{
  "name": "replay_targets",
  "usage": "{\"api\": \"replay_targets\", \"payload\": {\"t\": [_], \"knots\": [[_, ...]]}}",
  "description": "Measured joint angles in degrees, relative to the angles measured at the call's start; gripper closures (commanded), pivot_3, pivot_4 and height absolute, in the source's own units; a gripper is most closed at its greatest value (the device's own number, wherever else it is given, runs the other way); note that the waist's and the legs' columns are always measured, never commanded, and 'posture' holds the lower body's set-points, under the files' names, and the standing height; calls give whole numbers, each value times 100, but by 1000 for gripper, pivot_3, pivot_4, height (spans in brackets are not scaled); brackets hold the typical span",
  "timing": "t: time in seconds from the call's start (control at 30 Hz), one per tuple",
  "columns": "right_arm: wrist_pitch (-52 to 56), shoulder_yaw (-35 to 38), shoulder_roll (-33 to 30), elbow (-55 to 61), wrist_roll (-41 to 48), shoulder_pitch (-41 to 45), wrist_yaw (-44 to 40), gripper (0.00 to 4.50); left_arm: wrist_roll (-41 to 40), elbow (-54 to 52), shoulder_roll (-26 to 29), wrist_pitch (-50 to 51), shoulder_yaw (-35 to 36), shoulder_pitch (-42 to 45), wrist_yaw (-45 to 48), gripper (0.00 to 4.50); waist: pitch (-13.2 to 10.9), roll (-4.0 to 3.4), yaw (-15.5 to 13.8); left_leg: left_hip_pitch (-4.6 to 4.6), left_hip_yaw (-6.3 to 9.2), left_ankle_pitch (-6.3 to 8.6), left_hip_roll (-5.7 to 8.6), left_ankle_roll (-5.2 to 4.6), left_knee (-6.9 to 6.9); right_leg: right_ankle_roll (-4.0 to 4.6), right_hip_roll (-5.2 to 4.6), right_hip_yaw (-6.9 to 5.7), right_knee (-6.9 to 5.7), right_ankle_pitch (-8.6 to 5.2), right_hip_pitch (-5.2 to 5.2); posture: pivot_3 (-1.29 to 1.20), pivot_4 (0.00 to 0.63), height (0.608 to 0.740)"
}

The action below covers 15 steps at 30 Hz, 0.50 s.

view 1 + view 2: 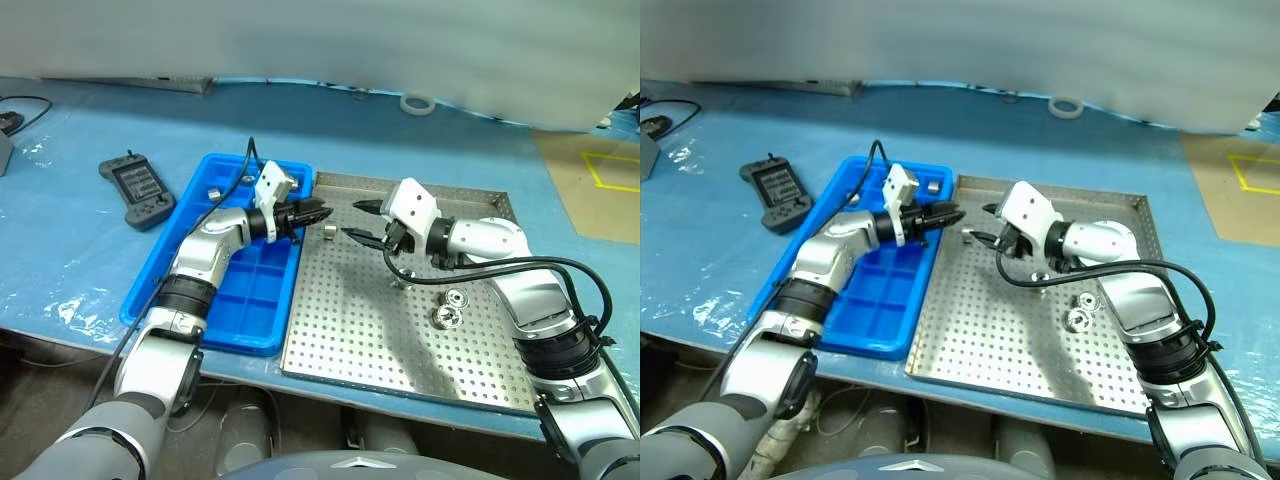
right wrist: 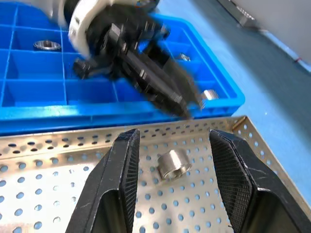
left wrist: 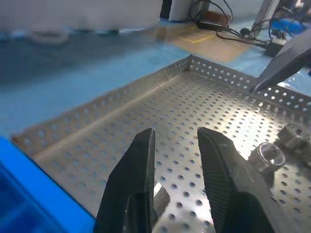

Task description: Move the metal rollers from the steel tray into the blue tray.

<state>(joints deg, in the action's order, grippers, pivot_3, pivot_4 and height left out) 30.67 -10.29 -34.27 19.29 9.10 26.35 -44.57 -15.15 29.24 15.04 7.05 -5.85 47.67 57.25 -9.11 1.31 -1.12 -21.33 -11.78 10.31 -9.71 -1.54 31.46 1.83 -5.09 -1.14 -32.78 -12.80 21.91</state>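
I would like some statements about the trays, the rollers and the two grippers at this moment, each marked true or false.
1. The right gripper holds a roller between its fingers. False: its fingers stand open, and a metal roller lies loose on the steel tray between them.
2. The blue tray lies to the robot's left of the steel tray. True.
3. The blue tray holds no rollers yet. False: at least one roller already lies in a compartment.
4. The left gripper reaches over the far part of the steel tray's left edge, pointing toward the right gripper. True.
5. A handheld controller lies on the table sheet beside the blue tray. True.
6. The steel tray's floor is solid. False: it is perforated with small holes.
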Motion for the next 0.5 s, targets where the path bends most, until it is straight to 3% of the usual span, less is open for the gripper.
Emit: {"api": "replay_targets", "payload": {"t": [0.1,0.23,0.33,0.5], "knots": [[33,32,16,89,3,-43,80,2134,103,658,-75,-429,45,859,104,3058,0,0,-10,1,0,0,2,1,3,0,-1,0,-2,0,-1,-217,150,740],[79,44,131,150,3,-60,220,2134,672,2474,-273,-1001,-43,2096,-139,3058,2,-1,12,9,-1,2,5,-1,7,0,-3,5,-2,0,-8,-248,150,740],[112,45,315,175,0,-87,390,2134,1210,3790,-582,-1032,-183,2473,-900,3058,2,-1,28,7,-1,-5,4,-10,6,0,-2,5,-3,0,-5,-276,150,740],[257,63,543,368,-15,-364,799,2134,1865,4685,-948,-1005,-291,2510,-2300,3058,1,-1,36,-12,-1,-8,2,-17,8,0,-2,2,-4,2,10,-345,150,740]]}}
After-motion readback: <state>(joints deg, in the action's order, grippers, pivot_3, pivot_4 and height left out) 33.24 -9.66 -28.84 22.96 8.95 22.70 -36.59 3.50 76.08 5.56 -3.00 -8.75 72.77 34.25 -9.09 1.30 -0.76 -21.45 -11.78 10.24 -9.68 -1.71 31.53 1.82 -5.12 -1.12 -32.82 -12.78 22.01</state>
